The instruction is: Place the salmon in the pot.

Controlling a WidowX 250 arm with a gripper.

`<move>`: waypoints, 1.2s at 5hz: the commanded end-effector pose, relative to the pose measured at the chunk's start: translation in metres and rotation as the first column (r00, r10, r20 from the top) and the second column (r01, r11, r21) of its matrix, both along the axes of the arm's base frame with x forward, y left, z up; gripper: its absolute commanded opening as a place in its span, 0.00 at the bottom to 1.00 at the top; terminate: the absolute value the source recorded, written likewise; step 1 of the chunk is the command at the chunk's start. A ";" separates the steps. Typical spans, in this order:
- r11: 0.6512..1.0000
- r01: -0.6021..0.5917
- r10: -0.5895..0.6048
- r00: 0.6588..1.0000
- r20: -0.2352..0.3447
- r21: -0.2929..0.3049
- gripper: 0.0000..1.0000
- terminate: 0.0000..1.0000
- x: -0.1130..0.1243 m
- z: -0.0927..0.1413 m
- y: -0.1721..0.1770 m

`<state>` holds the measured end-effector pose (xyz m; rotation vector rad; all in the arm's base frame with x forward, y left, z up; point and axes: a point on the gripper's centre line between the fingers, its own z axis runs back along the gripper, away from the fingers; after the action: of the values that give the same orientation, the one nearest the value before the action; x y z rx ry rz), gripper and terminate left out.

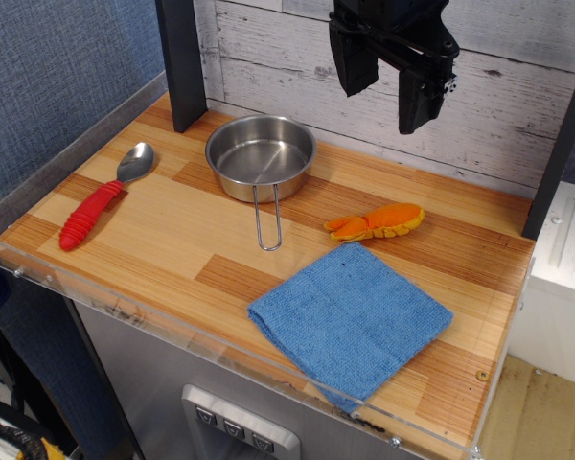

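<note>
1. Wooden plank-patterned tabletop (172, 240) with clear acrylic edging; carries everything below.
2. Folded blue terry cloth (350, 321), near front right corner.
3. Black robot gripper (388, 101), raised above the table's rear, jaws parted wide, holding nothing.
4. Shallow round stainless-steel pot (261, 156), empty, rear centre; thin wire handle points toward the front.
5. Red-handled metal spoon (105, 196), left side, well apart from pot.
6. Small orange toy salmon (379, 223), lying flat right of the pot, just behind the cloth, touching neither.
</note>
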<state>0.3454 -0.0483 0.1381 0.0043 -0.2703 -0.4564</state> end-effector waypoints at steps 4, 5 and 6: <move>0.996 0.076 -0.071 0.992 -0.103 0.046 1.00 0.00 0.006 -0.069 -0.009; 0.982 0.173 -0.165 0.980 -0.107 0.073 1.00 0.00 0.005 -0.088 -0.017; 0.968 0.228 -0.213 0.967 -0.140 0.105 1.00 0.00 0.006 -0.106 -0.019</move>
<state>0.3467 -0.0666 0.0173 0.0565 -0.0721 -0.6920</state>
